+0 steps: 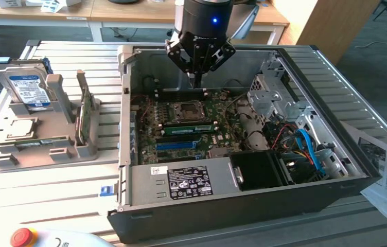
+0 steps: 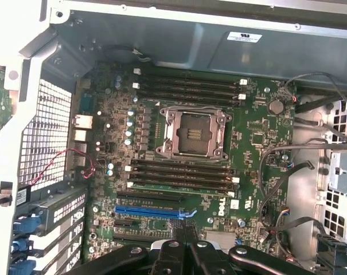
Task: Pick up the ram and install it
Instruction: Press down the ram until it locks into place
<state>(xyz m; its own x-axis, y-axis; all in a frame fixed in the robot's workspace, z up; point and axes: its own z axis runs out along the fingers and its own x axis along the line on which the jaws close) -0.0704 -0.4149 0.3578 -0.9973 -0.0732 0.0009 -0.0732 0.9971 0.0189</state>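
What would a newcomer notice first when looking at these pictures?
The open computer case in the middle of the slatted table, with its green motherboard bare. Above the far side of the board hangs the black gripper, shut and holding nothing. On the exterior view's left, a grey holder carries a hard drive and an upright green board.

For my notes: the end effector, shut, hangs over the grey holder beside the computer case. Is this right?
No. The exterior view shows the end effector, shut, hanging over the motherboard inside the computer case, not over the grey holder beside it.
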